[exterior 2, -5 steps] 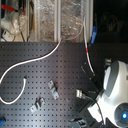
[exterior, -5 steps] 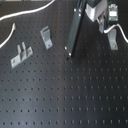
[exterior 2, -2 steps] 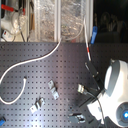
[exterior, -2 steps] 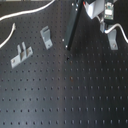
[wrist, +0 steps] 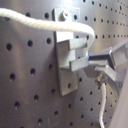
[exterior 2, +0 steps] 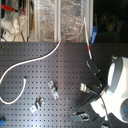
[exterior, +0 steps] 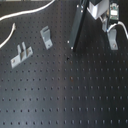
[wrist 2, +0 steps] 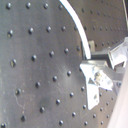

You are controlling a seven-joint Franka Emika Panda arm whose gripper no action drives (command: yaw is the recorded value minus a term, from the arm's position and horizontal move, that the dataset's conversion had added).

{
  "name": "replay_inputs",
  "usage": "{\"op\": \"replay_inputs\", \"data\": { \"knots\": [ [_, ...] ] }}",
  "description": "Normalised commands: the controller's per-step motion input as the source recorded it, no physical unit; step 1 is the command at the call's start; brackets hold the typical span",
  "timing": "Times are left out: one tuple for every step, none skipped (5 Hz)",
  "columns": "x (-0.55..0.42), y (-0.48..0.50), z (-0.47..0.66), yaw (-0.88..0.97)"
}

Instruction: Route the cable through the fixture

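Observation:
The white cable [exterior 2: 35, 61] lies curved on the black hole-board; its red band [exterior 2: 90, 46] sits on the stretch that leads to my gripper [exterior 2: 92, 82]. It also shows at the first exterior view's upper left [exterior: 25, 12]. The gripper [exterior: 102, 15] is shut on the cable. The fixture [wrist: 70, 55], a light-grey clip with two close prongs, is right by the gripper [wrist: 107, 60]. In the first wrist view the cable [wrist: 50, 24] crosses the end of the clip's base strip, outside the slot. The fixture also shows in the second wrist view [wrist 2: 95, 85], where the cable [wrist 2: 80, 30] arcs across its top.
A slanted grey bracket [exterior: 46, 36] and a low bracket with two spaced posts [exterior: 20, 54] stand at the first exterior view's left. They also show in the second exterior view, the slanted one [exterior 2: 52, 89] and the low one [exterior 2: 37, 104]. Clutter and clear boxes [exterior 2: 70, 20] line the board's far edge.
The gripper has shifted only slightly near the fixture, still holding the cable. The brackets and the cable's loose part on the left have not moved.

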Motion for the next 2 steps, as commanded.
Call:
{"op": "replay_inputs", "data": {
  "knots": [
    [-0.010, -0.008, 0.00, 0.00],
    [-0.083, -0.061, 0.00, -0.03]
  ]
}}
